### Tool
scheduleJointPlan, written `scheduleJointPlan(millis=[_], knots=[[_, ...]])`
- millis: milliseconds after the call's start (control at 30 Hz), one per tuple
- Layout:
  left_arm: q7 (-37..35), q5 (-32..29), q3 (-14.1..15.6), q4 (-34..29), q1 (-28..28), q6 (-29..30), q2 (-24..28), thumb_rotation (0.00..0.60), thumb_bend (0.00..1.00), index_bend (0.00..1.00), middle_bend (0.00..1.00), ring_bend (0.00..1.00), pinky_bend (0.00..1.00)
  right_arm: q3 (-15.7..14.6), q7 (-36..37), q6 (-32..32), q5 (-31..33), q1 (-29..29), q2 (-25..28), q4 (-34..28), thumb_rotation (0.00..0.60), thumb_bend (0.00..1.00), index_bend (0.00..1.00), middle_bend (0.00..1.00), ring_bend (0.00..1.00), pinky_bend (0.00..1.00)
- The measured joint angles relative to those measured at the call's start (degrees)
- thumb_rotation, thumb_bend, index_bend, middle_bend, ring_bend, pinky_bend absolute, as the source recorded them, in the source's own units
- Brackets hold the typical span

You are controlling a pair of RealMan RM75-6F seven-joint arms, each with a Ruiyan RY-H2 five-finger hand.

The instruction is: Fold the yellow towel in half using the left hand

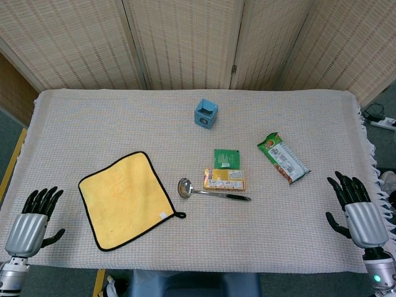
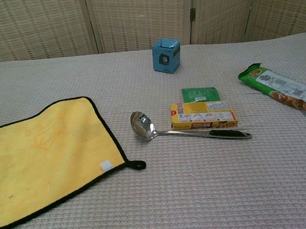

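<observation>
1. The yellow towel [image 1: 128,198] is seen lying flat and unfolded on the left part of the table [image 1: 185,117], which is covered by a pale woven cloth; the towel is edged in black, with a small hanging loop at its near right corner.
2. The left hand [image 1: 34,216] is held at the table's near left edge, well apart from the towel, with its fingers spread and nothing held.
3. The right hand [image 1: 357,207] is held at the near right edge, fingers likewise apart and empty (both hands are shown only in the head view).
4. A metal ladle [image 1: 210,190] with a black handle is laid just right of the towel, its bowl towards the towel's loop.
5. A yellow box [image 1: 224,179] is placed just behind the ladle's handle, and a green packet [image 1: 226,158] lies flat just behind the box.
6. A green snack bag [image 1: 283,158] is set diagonally further right, apart from the rest.
7. A small blue box [image 1: 206,114] is stood upright towards the far middle of the table.
8. Woven folding screens [image 1: 185,37] are seen behind the table.
</observation>
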Motion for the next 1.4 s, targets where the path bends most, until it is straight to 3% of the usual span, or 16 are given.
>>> scheduleJointPlan(millis=[267, 333, 400, 433, 500, 533, 567, 600, 667, 733, 800, 867, 967, 1067, 1400], knots=[[1.32, 0.45, -0.46, 1.36, -0.63, -0.01, -1.23, 0.600, 0.25, 0.05, 0.09, 0.05, 0.08, -0.40, -0.12, -0.25, -0.67, 0.14, -0.03, 0.28, 0.600, 0.43, 0.00, 0.00, 0.00, 0.00], [1.27, 1.23, -0.51, 1.42, -0.82, 0.35, -1.41, 0.600, 0.25, 0.05, 0.09, 0.08, 0.13, -0.73, -0.11, 0.63, -1.39, -0.26, 0.01, 0.21, 0.600, 0.43, 0.00, 0.00, 0.00, 0.00], [1.78, 1.70, -0.52, 1.25, -1.03, 0.37, -1.42, 0.600, 0.25, 0.03, 0.15, 0.16, 0.26, -1.15, -0.10, 1.74, -2.42, -0.76, -0.01, 0.10, 0.600, 0.43, 0.00, 0.00, 0.00, 0.00], [2.56, 1.72, -0.48, 0.76, -1.17, 0.13, -1.26, 0.600, 0.25, 0.01, 0.23, 0.25, 0.39, -1.28, -0.13, 2.09, -2.82, -0.92, -0.05, 0.07, 0.600, 0.43, 0.00, 0.00, 0.00, 0.00], [4.48, 1.66, -0.36, -0.71, -1.46, -0.60, -0.76, 0.600, 0.25, 0.00, 0.46, 0.57, 0.68, -1.41, -0.47, 2.53, -3.51, -1.03, -0.26, 0.15, 0.600, 0.43, 0.00, 0.00, 0.00, 0.00], [6.23, 1.62, -0.30, -2.10, -1.74, -1.28, -0.32, 0.600, 0.25, 0.00, 0.54, 0.68, 0.75, -1.38, -0.60, 2.60, -3.54, -1.05, -0.42, 0.22, 0.600, 0.43, 0.00, 0.00, 0.00, 0.00], [7.76, 1.58, -0.27, -3.29, -2.02, -1.88, 0.04, 0.600, 0.25, 0.02, 0.68, 0.83, 0.85, -1.32, -0.71, 2.59, -3.35, -1.07, -0.58, 0.31, 0.600, 0.43, 0.00, 0.00, 0.00, 0.00], [9.41, 1.57, -0.29, -4.54, -2.38, -2.56, 0.39, 0.600, 0.25, 0.06, 0.79, 0.91, 0.92, -1.28, -0.78, 2.51, -3.11, -1.08, -0.67, 0.37, 0.600, 0.43, 0.00, 0.00, 0.00, 0.00], [13.08, 1.47, -0.60, -7.35, -3.64, -4.43, 1.07, 0.600, 0.25, 0.14, 0.93, 0.98, 0.99, -1.12, -0.90, 2.30, -2.55, -1.08, -0.85, 0.53, 0.600, 0.43, 0.00, 0.00, 0.00, 0.00], [14.99, 0.93, -1.15, -9.01, -4.83, -6.14, 1.42, 0.600, 0.25, 0.24, 0.99, 1.00, 1.00, -0.90, -1.04, 2.14, -2.17, -1.04, -1.04, 0.77, 0.600, 0.43, 0.00, 0.00, 0.00, 0.00], [14.44, -0.34, -2.03, -9.67, -6.13, -8.13, 1.41, 0.600, 0.28, 0.35, 1.00, 1.00, 1.00, -0.55, -1.14, 1.58, -1.42, -0.79, -1.26, 1.20, 0.600, 0.43, 0.00, 0.00, 0.00, 0.00], [11.70, -1.95, -3.51, -9.90, -8.19, -10.60, 1.00, 0.600, 0.33, 0.40, 1.00, 1.00, 1.00, -0.12, -1.11, 0.55, -0.29, -0.41, -1.45, 1.56, 0.600, 0.43, 0.00, 0.00, 0.00, 0.00], [6.04, -4.23, -6.20, -8.93, -11.82, -14.00, -0.89, 0.600, 0.43, 0.44, 1.00, 1.00, 1.00, 0.52, -1.03, -1.17, 1.38, 0.31, -1.72, 2.02, 0.600, 0.43, 0.00, 0.00, 0.00, 0.00], [2.08, -7.33, -8.59, -6.51, -15.72, -18.57, -3.34, 0.600, 0.44, 0.43, 1.00, 1.00, 1.00, 1.01, -1.18, -2.53, 2.37, 1.04, -2.14, 2.60, 0.600, 0.43, 0.00, 0.00, 0.00, 0.00], [2.07, -19.93, -14.02, 5.40, -27.32, -32.92, -10.09, 0.600, 0.44, 0.47, 1.00, 1.00, 1.00, 1.99, -1.43, -6.30, 5.64, 2.79, -3.47, 4.72, 0.600, 0.43, 0.00, 0.00, 0.00, 0.00]])
